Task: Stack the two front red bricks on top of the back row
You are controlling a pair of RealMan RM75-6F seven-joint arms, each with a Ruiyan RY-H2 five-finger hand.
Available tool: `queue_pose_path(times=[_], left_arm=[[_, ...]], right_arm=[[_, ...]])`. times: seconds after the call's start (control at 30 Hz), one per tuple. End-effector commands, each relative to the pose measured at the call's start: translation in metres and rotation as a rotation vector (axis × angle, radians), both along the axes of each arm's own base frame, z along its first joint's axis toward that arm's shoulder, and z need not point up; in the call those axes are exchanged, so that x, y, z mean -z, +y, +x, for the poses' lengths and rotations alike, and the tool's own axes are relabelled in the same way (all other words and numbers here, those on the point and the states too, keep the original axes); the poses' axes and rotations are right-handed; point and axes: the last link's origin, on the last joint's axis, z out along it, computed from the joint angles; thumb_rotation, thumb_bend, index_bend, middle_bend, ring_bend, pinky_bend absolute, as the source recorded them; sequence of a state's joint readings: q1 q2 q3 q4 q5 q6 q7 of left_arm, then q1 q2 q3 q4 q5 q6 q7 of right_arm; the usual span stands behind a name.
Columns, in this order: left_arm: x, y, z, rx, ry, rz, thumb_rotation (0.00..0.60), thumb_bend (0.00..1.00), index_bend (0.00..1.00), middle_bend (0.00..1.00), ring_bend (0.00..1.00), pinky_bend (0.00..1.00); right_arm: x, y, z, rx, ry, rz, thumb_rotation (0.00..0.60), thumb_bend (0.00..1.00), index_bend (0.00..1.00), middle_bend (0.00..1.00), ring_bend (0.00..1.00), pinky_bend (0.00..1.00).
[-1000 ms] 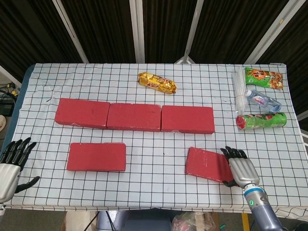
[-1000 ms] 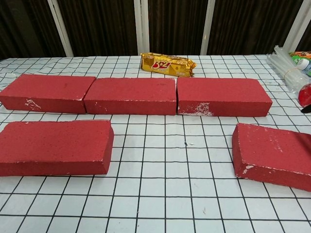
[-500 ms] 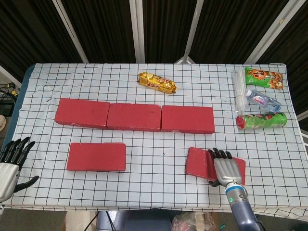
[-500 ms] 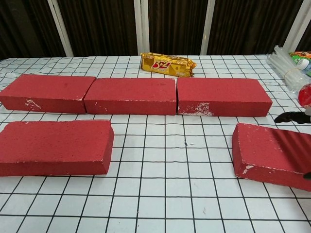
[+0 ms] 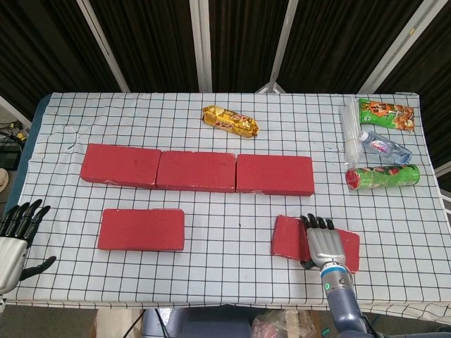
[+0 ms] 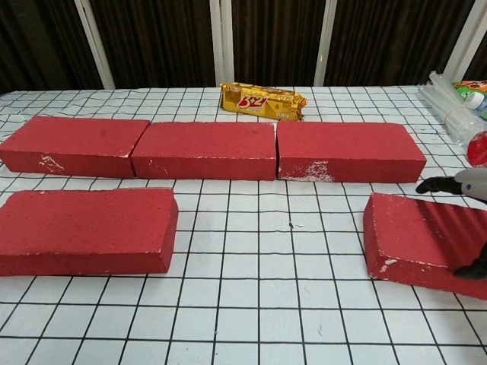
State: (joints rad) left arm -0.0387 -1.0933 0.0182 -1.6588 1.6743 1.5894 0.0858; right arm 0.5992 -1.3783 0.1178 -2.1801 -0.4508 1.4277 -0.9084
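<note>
Front right red brick (image 5: 296,238) lies askew near the table's (image 5: 211,289) front edge, in front of the back row (image 5: 196,170); the front left red brick (image 5: 141,229) sits well apart from it. Your right hand (image 5: 325,243) lies over the right brick's top, fingers spread across it and thumb at its near side; whether it grips, you cannot tell. Your left hand (image 5: 14,238) hangs off the table's left edge, fingers apart, holding nothing.

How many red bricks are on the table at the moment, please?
5: back left brick, back middle brick, back right brick, front left brick, and front right brick under the right hand.
</note>
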Motion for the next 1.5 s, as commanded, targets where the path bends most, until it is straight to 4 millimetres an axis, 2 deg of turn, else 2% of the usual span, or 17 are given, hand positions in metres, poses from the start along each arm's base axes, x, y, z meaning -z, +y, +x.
queue_pose_path(times=[0.03, 0.4, 0.47, 0.8, 1.13, 1.2, 1.33, 1.37, 1.5], left_arm=[[0.001, 0.000, 0.000, -0.002, 0.003, -0.003, 0.600, 0.00, 0.02, 0.00, 0.00, 0.00], [0.002, 0.000, 0.000, -0.004, 0.005, -0.001, 0.600, 0.00, 0.02, 0.00, 0.00, 0.00], [0.002, 0.000, 0.000, -0.004, 0.005, -0.002, 0.600, 0.00, 0.02, 0.00, 0.00, 0.00], [0.002, 0.000, 0.001, -0.002, 0.003, -0.001, 0.600, 0.00, 0.02, 0.00, 0.00, 0.00], [0.002, 0.000, 0.000, -0.003, 0.002, 0.000, 0.600, 0.00, 0.02, 0.00, 0.00, 0.00], [0.003, 0.000, 0.000, -0.005, 0.004, -0.002, 0.600, 0.00, 0.02, 0.00, 0.00, 0.00], [0.004, 0.002, -0.001, -0.016, 0.012, 0.001, 0.600, 0.00, 0.02, 0.00, 0.00, 0.00], [0.004, 0.002, -0.001, -0.018, 0.013, 0.003, 0.600, 0.00, 0.02, 0.00, 0.00, 0.00], [0.005, 0.004, -0.002, -0.033, 0.026, 0.020, 0.600, 0.00, 0.03, 0.00, 0.00, 0.00]], right_arm=[[0.002, -0.001, -0.001, 0.005, 0.001, 0.002, 0.600, 0.22, 0.00, 0.00, 0.00, 0.00], [0.004, -0.007, -0.010, 0.029, 0.036, -0.002, 0.600, 0.22, 0.00, 0.00, 0.01, 0.00], [0.004, -0.008, -0.012, 0.033, 0.039, -0.001, 0.600, 0.22, 0.00, 0.03, 0.03, 0.00], [0.005, -0.010, -0.015, 0.026, 0.038, -0.035, 0.600, 0.22, 0.00, 0.26, 0.27, 0.00], [-0.007, -0.014, -0.007, -0.022, 0.007, -0.126, 0.600, 0.22, 0.00, 0.29, 0.29, 0.00], [-0.013, -0.019, 0.000, -0.044, 0.009, -0.139, 0.600, 0.22, 0.00, 0.29, 0.29, 0.00], [-0.030, -0.048, 0.039, -0.143, 0.025, -0.163, 0.600, 0.22, 0.00, 0.29, 0.29, 0.00], [-0.032, -0.052, 0.045, -0.156, 0.029, -0.166, 0.600, 0.22, 0.00, 0.29, 0.29, 0.00], [-0.037, -0.074, 0.090, -0.234, 0.048, -0.171, 0.600, 0.22, 0.00, 0.29, 0.29, 0.00]])
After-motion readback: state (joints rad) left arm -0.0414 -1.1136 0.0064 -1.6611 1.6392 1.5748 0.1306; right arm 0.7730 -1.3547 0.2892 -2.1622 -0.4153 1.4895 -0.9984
